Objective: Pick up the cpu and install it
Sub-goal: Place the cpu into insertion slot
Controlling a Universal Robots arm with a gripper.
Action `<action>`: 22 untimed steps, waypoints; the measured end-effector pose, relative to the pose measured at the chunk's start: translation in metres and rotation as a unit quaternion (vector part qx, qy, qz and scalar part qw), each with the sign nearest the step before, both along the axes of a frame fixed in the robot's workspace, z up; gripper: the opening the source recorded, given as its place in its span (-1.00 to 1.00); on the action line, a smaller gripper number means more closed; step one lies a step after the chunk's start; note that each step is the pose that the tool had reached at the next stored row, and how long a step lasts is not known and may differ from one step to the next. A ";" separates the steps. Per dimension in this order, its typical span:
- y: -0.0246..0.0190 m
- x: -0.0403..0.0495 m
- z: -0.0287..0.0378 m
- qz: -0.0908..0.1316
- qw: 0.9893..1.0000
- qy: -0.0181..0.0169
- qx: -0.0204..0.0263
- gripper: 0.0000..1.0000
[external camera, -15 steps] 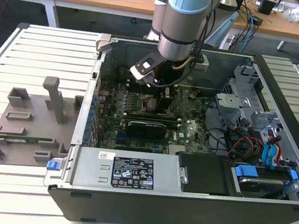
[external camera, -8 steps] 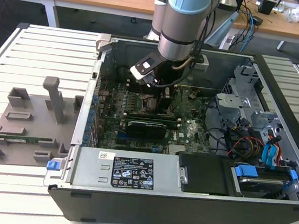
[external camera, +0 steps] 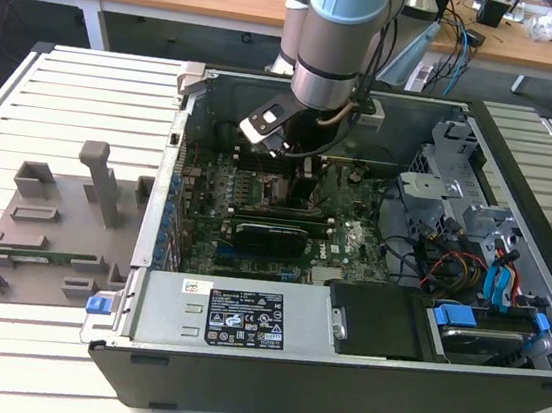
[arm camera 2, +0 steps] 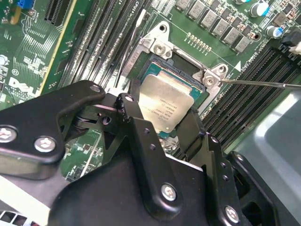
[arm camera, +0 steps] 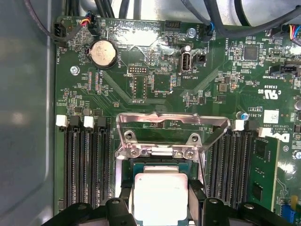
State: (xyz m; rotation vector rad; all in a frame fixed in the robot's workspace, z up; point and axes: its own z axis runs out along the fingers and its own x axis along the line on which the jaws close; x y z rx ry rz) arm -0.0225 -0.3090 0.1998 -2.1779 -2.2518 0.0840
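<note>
Pale silver-topped flat square cpu (arm camera 2: 167, 106) sat over the black square socket (arm camera 2: 156, 62), clamped between the black metal gripper's (arm camera 2: 159, 112) jaws.

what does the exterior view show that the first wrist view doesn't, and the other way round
Exterior view: the grey moulded tray on the slatted table, the open black computer case and the arm reaching into it. First wrist view: a round silver coin battery, the raised metal socket frame, and the silver-topped square cpu held in the black gripper. Shared: the green motherboard.
</note>
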 end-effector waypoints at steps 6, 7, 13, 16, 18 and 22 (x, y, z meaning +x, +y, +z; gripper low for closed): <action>-0.0001 -0.0007 -0.0041 0.000 1.000 0.000 0.000 0.09; -0.0001 -0.0007 -0.0045 0.000 1.000 0.000 0.000 0.09; 0.0002 -0.0005 -0.0052 0.000 1.000 0.000 0.001 0.12; 0.0000 -0.0006 -0.0048 0.000 1.000 0.000 0.000 0.24; 0.0000 -0.0006 0.0017 0.000 1.000 0.000 0.000 0.24; 0.0024 -0.0014 0.0117 0.000 1.000 -0.001 0.000 0.07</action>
